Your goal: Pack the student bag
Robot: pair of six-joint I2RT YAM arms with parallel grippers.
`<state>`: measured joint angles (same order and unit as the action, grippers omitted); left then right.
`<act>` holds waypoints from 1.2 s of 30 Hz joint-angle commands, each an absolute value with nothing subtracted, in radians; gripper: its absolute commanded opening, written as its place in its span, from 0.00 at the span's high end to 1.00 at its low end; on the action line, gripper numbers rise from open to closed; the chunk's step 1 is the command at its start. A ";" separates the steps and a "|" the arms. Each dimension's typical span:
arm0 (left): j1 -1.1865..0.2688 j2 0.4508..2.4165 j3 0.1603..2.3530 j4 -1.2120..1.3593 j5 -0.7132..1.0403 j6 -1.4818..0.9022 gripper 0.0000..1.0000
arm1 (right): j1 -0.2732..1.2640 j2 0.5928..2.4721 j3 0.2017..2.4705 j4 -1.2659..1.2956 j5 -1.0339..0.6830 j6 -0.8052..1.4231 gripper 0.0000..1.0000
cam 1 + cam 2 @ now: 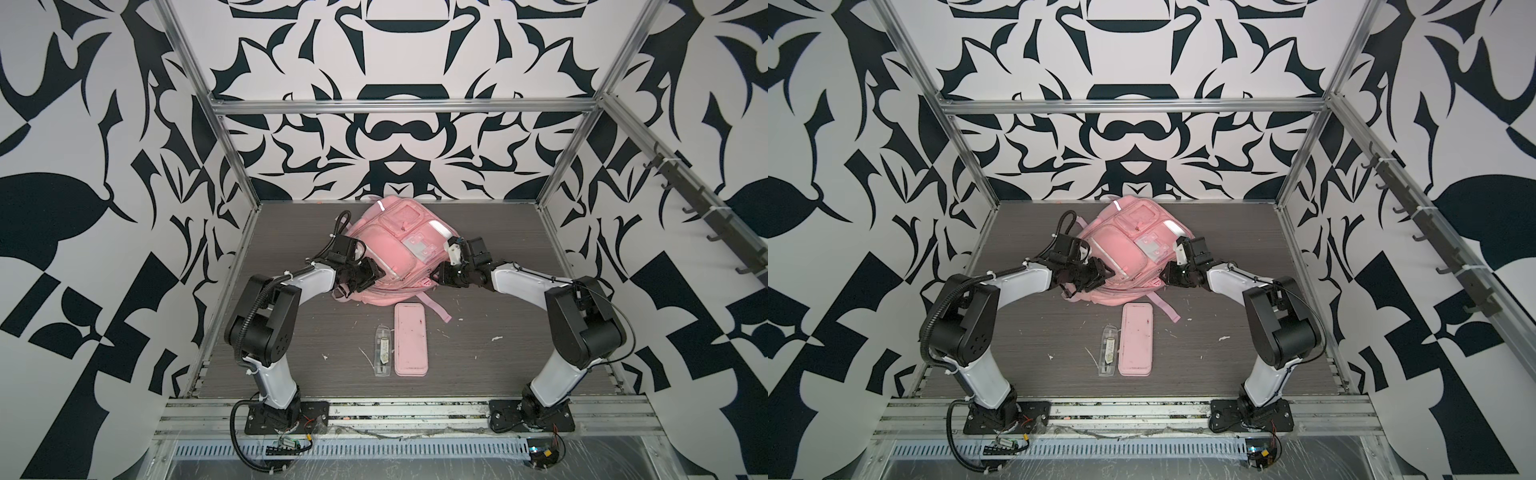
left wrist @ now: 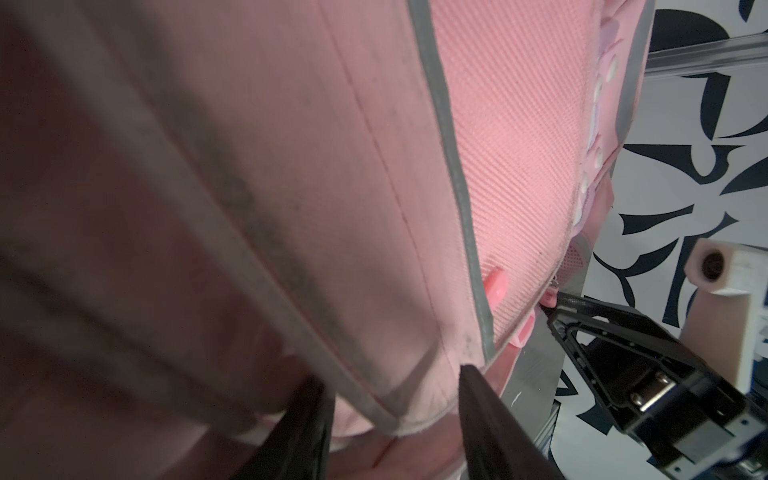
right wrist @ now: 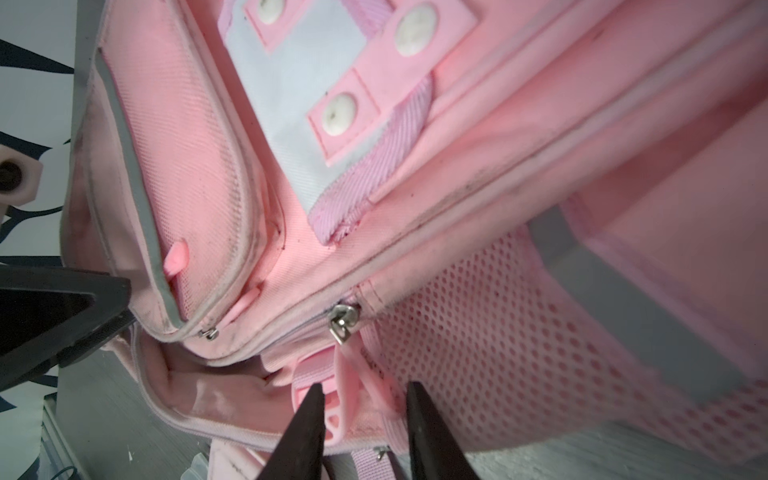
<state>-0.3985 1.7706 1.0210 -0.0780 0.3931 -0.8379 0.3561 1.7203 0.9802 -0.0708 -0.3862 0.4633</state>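
The student bag is a soft pink backpack lying front-up at the back middle of the table. My left gripper is at its front left edge. Its fingers are open around the grey-piped corner of a front pocket, and fabric fills the gap between them. My right gripper is at the bag's front right side. Its fingers stand apart on either side of a pink zip pull, which hangs from a metal slider beside the mesh side pocket.
A flat pink pencil case lies in front of the bag, with a small clear plastic case to its left. A pink strap trails toward the pencil case. Aluminium frame posts and patterned walls surround the table.
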 commanded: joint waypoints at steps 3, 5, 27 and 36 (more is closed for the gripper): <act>-0.396 1.803 1.001 -0.118 0.393 -0.846 0.48 | 0.362 1.728 0.974 -0.085 -0.398 0.439 0.64; -0.397 1.803 1.001 -0.118 0.395 -0.848 0.48 | 0.362 1.742 0.980 -0.079 -0.394 0.441 0.65; -0.396 1.795 0.991 -0.106 0.399 -0.859 0.53 | 0.368 1.647 0.956 -0.067 -0.390 0.467 0.94; -0.397 1.796 1.005 -0.111 0.400 -0.860 0.54 | 0.379 1.577 0.966 -0.150 -0.317 0.439 0.97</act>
